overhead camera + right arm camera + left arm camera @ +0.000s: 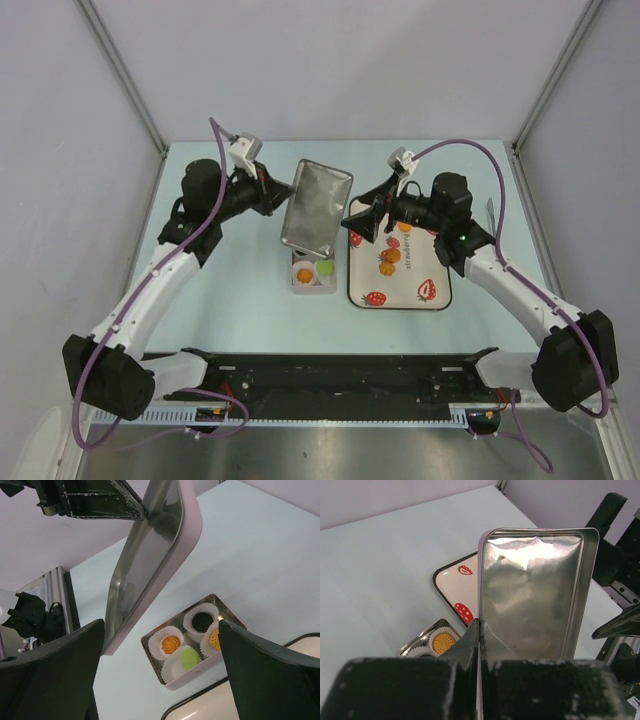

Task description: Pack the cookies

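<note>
The cookies sit in white paper cups inside an open tin (220,664): black (202,622), orange swirl (171,644), green (190,657) and an orange biscuit (214,639). In the top view the orange one (304,274) and the green one (324,268) show in the tin (298,290). My left gripper (287,198) is shut on the long edge of the metal lid (316,205), holding it tilted in the air above the tin's far end. The lid takes up the centre-right part of the left wrist view (535,590). My right gripper (363,222) is open and empty, just right of the lid, above the tray's far left corner.
A white tray with strawberry prints (400,296) lies right of the tin, under the right gripper. A few small orange spots (390,256) show on it; I cannot tell if they are prints or objects. The left arm's gripper body shows at the upper left of the right wrist view (90,500).
</note>
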Motion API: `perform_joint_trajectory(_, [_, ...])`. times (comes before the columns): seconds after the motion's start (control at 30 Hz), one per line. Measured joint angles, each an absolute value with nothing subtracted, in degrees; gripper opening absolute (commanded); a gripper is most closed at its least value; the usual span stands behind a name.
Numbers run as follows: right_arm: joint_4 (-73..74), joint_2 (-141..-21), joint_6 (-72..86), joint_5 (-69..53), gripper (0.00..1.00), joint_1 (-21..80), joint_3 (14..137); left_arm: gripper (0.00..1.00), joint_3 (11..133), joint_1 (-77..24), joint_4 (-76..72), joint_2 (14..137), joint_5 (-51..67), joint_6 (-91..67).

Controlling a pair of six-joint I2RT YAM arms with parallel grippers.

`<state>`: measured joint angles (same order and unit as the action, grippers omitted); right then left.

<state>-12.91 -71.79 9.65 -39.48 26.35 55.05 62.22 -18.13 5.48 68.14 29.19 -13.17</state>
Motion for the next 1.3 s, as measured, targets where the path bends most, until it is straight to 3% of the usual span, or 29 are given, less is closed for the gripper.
perform_joint_trajectory(0.2, [-15.4,-74.3,11.4,-40.9,0.98,27.1,55.1,0.0,61.2,-20.7,2.4,68.1,26.5,-14.7])
perform_joint_trajectory(0.33, [-16.2,-74.9,12.0,-41.1,0.86,27.9,55.1,0.0,59.3,-22.2,-1.7,68.0,25.5,-16.2])
perform_joint_trajectory(0.43, [-16.7,-75.4,12.1,-41.1,0.68,28.8,55.4,0.0,57.5,-23.1,-4.2,67.8,25.0,-17.6])
perform_joint_trajectory(0.47, [-16.7,-75.6,12.0,-41.2,0.57,29.1,55.5,0.0,57.1,-23.5,-4.9,67.8,24.7,-17.9])
perform_joint_trajectory(0.63, [-16.1,-76.6,10.5,-41.1,0.32,29.6,56.6,0.0,56.2,-24.7,-7.1,67.5,23.8,-19.0])
perform_joint_trajectory(0.67, [-15.6,-76.6,10.3,-41.0,0.21,29.7,56.7,0.0,55.9,-24.8,-7.3,67.1,23.6,-19.1])
perform_joint_trajectory(0.77, [-14.9,-76.6,8.8,-40.6,0.0,30.0,57.0,0.0,55.5,-24.8,-8.0,66.1,23.1,-19.4])
perform_joint_trajectory(0.8, [-14.7,-76.6,8.5,-39.8,0.0,30.0,57.1,0.0,55.4,-24.8,-7.9,65.6,23.1,-19.4])
perform_joint_trajectory(0.83, [-14.6,-76.6,8.0,-39.3,0.0,30.0,57.2,0.02,55.3,-24.8,-7.9,65.2,23.1,-19.5])
perform_joint_trajectory(0.93, [-13.3,-76.4,5.9,-38.0,0.0,30.3,57.8,0.23,55.3,-24.8,-7.4,64.6,22.9,-19.4])
perform_joint_trajectory(0.97, [-12.4,-76.2,4.9,-37.3,0.0,30.4,58.1,0.36,55.3,-24.8,-7.1,64.4,22.7,-19.3])
perform_joint_trajectory(1.07, [-7.7,-75.7,0.4,-34.8,0.0,30.6,59.0,0.62,55.3,-24.2,-6.5,63.0,22.9,-18.9])
perform_joint_trajectory(1.17, [-1.9,-75.0,-5.6,-30.9,0.0,30.7,60.5,0.7,56.0,-22.1,-5.1,60.8,24.9,-18.5])
perform_joint_trajectory(1.3, [4.8,-72.7,-15.4,-24.2,0.0,30.7,61.8,0.73,61.1,-18.3,-0.4,60.1,28.7,-16.3])
